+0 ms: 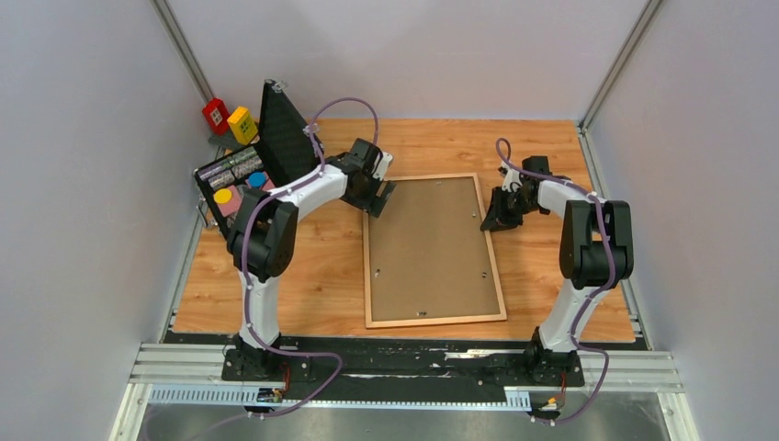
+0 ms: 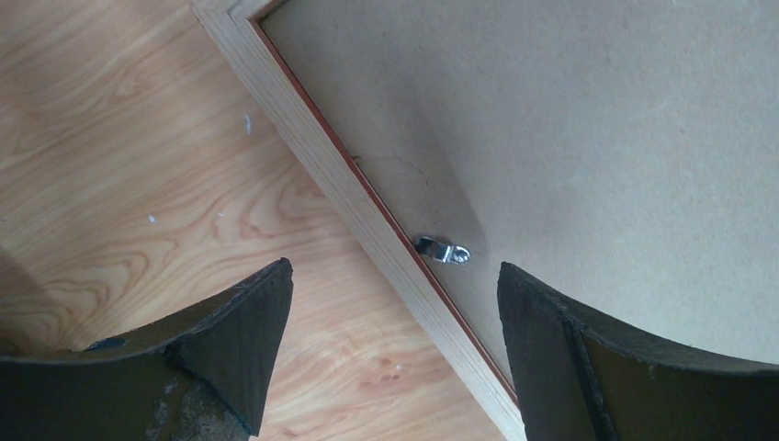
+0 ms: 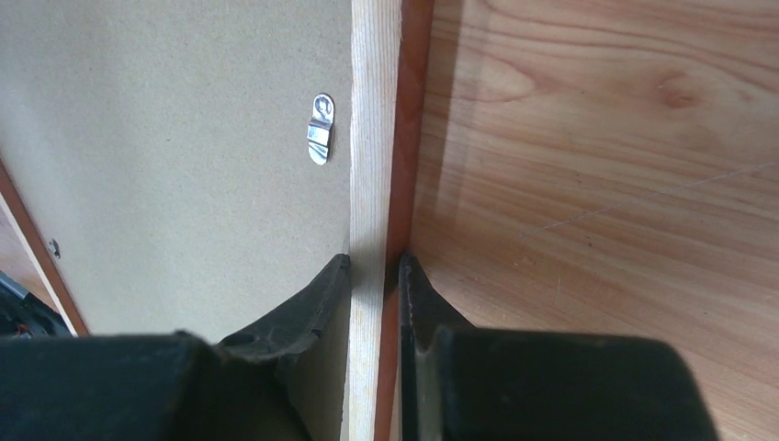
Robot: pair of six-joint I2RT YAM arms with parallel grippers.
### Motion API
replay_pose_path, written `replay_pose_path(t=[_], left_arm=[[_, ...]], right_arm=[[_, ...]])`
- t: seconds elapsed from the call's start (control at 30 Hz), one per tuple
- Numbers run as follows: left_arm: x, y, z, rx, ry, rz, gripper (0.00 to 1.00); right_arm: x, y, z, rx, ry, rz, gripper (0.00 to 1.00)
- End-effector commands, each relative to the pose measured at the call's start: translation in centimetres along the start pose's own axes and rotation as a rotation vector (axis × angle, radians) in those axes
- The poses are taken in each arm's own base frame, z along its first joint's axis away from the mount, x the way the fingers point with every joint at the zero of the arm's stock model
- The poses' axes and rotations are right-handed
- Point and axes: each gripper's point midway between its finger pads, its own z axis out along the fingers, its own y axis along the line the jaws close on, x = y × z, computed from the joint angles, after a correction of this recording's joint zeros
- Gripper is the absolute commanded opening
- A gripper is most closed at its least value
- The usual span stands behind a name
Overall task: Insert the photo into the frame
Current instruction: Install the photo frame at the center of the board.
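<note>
The frame point(image 1: 366, 266) lies face down in the middle of the table, pale wood back up, with the plain brown backing board point(image 1: 430, 246) sitting in it. The photo is not visible in any view. My left gripper point(image 1: 378, 195) is open and hovers over the frame's far left rail point(image 2: 367, 216), one finger over the table and one over the board point(image 2: 597, 138), near a metal clip point(image 2: 443, 250). My right gripper point(image 1: 493, 219) is shut on the frame's right rail point(image 3: 375, 138), one finger on each side point(image 3: 375, 262), below another clip point(image 3: 321, 129).
An open black case point(image 1: 280, 129) with coloured items stands at the back left, close to my left arm. A red box point(image 1: 217, 115) and a yellow box point(image 1: 242, 124) sit behind it. Grey walls enclose the wooden table point(image 1: 551, 276).
</note>
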Motion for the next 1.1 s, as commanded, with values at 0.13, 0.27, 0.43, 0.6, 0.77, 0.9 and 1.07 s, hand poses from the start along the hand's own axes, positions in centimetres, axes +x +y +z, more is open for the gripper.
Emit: replay_pose_path(t=[0.13, 0.27, 0.43, 0.6, 0.77, 0.9, 1.07], left_arm=[[-3.1, 0.6, 0.7, -0.033, -0.083, -0.039, 0.84], [-3.3, 1.2, 1.0, -0.044, -0.085, -0.047, 0.79], [-3.5, 1.7, 1.1, -0.035, -0.09, -0.069, 0.74], [-3.5, 1.8, 1.3, -0.034, -0.089, -0.069, 0.7], [-3.1, 1.9, 1.8, -0.033, -0.077, -0.065, 0.69], [-2.5, 1.7, 2.0, -0.026, -0.065, -0.064, 0.68], [-1.6, 1.4, 2.2, -0.008, -0.045, -0.059, 0.67]], right_arm=[[1.8, -0.6, 0.6, -0.019, 0.057, 0.037, 0.0], [1.9, -0.7, 0.7, -0.019, 0.061, 0.039, 0.0], [2.1, -0.7, 0.8, -0.021, 0.065, 0.04, 0.0], [2.2, -0.8, 0.9, -0.021, 0.069, 0.042, 0.0], [2.3, -0.8, 0.8, -0.019, 0.069, 0.043, 0.0], [2.3, -0.8, 0.8, -0.019, 0.069, 0.043, 0.0], [2.2, -0.8, 0.9, -0.019, 0.069, 0.044, 0.0]])
